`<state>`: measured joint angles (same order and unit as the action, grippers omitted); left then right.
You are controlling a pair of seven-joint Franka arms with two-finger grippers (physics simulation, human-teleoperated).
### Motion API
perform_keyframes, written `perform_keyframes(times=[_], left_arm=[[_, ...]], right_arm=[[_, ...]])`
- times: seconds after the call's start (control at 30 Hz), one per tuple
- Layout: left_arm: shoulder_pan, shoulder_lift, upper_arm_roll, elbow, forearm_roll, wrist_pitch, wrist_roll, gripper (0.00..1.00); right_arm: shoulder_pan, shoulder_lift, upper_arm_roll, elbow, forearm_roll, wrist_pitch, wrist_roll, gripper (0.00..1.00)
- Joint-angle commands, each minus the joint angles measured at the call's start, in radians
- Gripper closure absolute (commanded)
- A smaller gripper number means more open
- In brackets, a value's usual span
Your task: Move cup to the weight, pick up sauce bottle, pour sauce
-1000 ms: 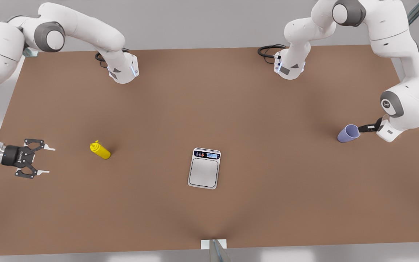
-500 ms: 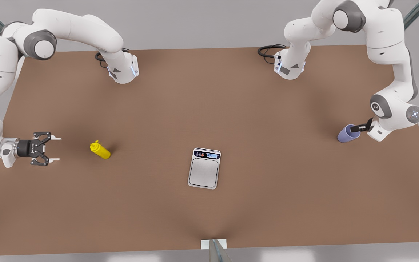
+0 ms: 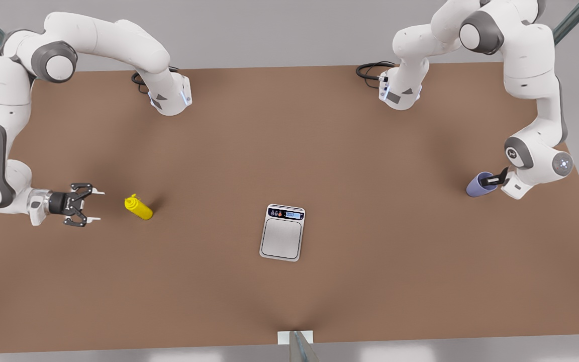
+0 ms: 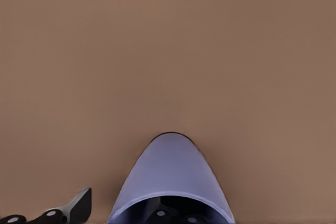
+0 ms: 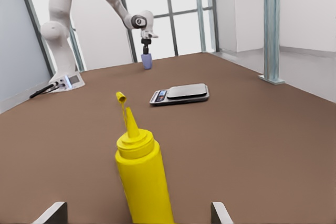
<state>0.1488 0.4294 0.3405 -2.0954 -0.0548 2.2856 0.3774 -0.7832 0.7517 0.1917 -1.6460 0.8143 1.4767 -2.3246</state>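
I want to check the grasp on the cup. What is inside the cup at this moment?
One finger of the left gripper reaches down into the cup, the other stays outside the wall. The cup's bottom is covered, so any content cannot be seen. The right gripper is open beside the sauce bottle.

No legible text, brand or number anywhere. Display strip on the weight point(image 3: 282, 232) lit, digits and button markings too small to read.

Two glossy white arms with dark grey joint caps; black cables coil at each base; the right gripper point(image 3: 91, 205) has black linkage and pale fingertips point(image 5: 52, 212); the left gripper point(image 3: 490, 179) is black.
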Motion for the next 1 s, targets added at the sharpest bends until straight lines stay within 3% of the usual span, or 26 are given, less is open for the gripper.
perform_keyframes(times=[0.0, 0.13, 0.57, 0.73, 0.8, 0.97], left_arm=[[0.0, 0.0, 0.0, 0.0, 0.0, 0.0, 0.0, 0.65], [-0.003, 0.002, -0.003, 0.002, 0.0, 0.0, 0.0, 0.78], [-0.012, -0.027, -0.031, 0.037, -0.025, -0.006, -0.014, 0.79], [-0.089, -0.15, -0.135, 0.066, -0.105, -0.017, -0.121, 0.79], [-0.149, -0.149, -0.172, 0.08, -0.157, -0.026, -0.251, 0.79], [-0.296, -0.104, -0.388, 0.13, -0.149, -0.028, -0.741, 0.79]], right_arm=[[-0.002, 0.0, 0.0, -0.003, 0.0, 0.001, -0.002, 0.0], [0.007, 0.047, 0.0, -0.005, 0.072, 0.036, -0.041, 0.0], [-0.048, 0.054, 0.017, -0.133, 0.051, 0.028, -0.102, 0.0], [-0.014, 0.055, 0.017, -0.121, 0.06, 0.102, -0.159, 0.0], [-0.007, 0.055, 0.017, -0.121, 0.063, 0.105, -0.164, 0.0], [0.009, 0.055, 0.025, -0.14, 0.062, 0.105, -0.165, 0.0]])
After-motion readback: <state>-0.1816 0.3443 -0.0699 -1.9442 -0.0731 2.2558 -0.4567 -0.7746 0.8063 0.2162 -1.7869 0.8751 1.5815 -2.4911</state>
